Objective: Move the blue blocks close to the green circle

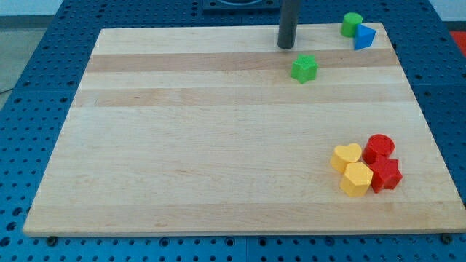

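Note:
The green circle (352, 24) stands at the board's top right corner. A blue triangle block (364, 37) sits touching it, just below and to its right. I see only this one blue block. My tip (286, 46) is near the view's top middle, well to the left of the green circle and blue triangle. A green star block (304, 68) lies just below and right of my tip, a small gap apart.
A cluster sits at the lower right: a yellow heart (346, 156), a yellow hexagon (357, 179), a red circle (379, 148) and a red star (386, 175), touching one another. The wooden board (182, 145) lies on a blue perforated table.

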